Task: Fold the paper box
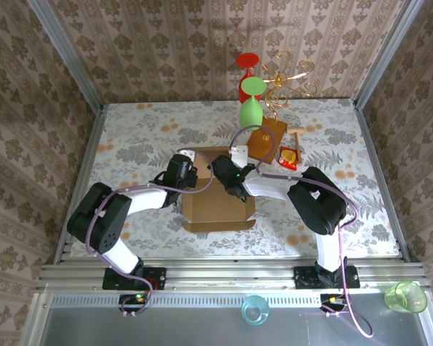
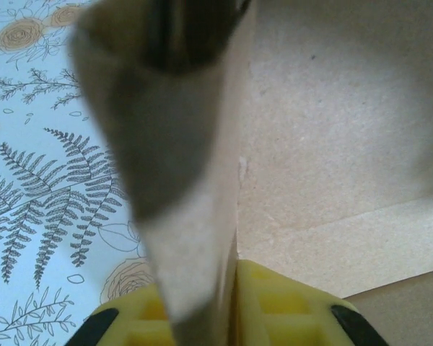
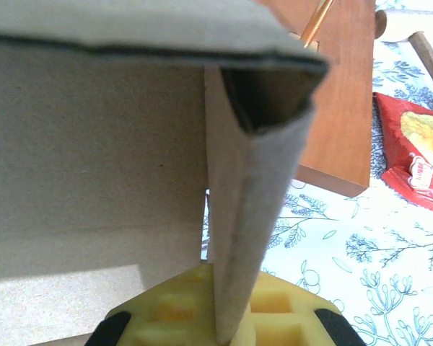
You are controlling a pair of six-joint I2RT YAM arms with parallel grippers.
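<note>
The paper box (image 1: pixel 220 210) is seen half-formed at the middle of the table (image 1: pixel 130 137), between the two arms and just on the near side of a wooden block (image 1: pixel 267 140) and a red snack packet (image 1: pixel 289 156). Its base lies flat and two of its walls are raised. The upright wall on the box's left side is pinched by the left gripper (image 2: pixel 227 306), whose yellow fingers (image 2: pixel 289 313) are closed on the cardboard edge; the bare base is seen to the right of that wall and the patterned table to its left. A wall on the right side is clamped by the right gripper (image 3: pixel 227 317), closed in the same way, with the box's inside to the left and the block beyond to the right. No reach is called for, since cardboard sits between both sets of fingers and each wall is seen edge-on from its wrist. The coming move is judged to turn on that — each wall would be swung inward, toward the other arm, about its crease at the base. Neither arm is nearer — the box is held evenly between them.
</note>
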